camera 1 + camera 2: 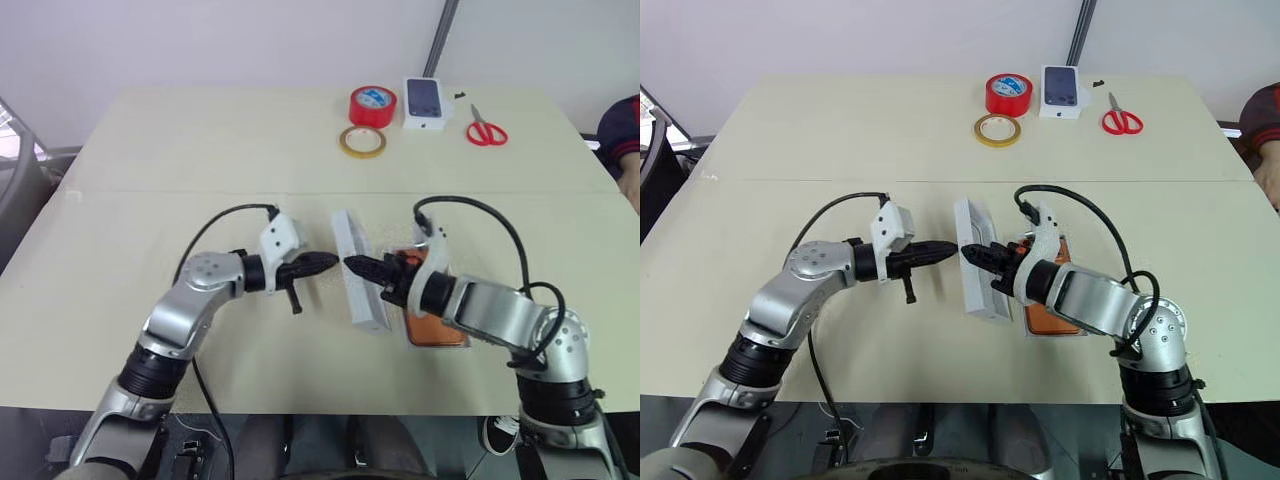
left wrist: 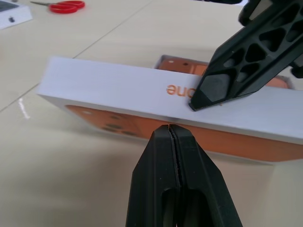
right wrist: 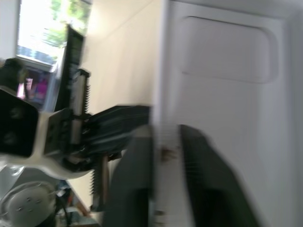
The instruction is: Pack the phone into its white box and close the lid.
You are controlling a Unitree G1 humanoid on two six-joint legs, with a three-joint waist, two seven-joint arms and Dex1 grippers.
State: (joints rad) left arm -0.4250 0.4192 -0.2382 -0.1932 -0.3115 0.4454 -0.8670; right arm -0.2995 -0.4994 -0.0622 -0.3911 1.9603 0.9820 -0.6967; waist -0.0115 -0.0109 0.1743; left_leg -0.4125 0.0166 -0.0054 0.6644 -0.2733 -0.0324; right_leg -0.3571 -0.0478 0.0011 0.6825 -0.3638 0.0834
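- While the left gripper (image 1: 322, 264) stays out of the grasp, clenched on nothing, we see its closed tips pressing the printed face of the lid (image 1: 350, 240), which stands on its long edge at the gripper's 3 o'clock.
- From the other side, the right gripper (image 1: 358, 266) has its jaws parted astride the lid's upper wall; we judge it has not yet clamped down.
- At the lid's 4 o'clock, under the right arm, the phone (image 1: 438, 332) already lies in the white box (image 1: 410, 338).
- So we judge packing done and closing in hand.
- Next we need a firm pinch, then to tip the lid over toward 4 o'clock, squared on the box.
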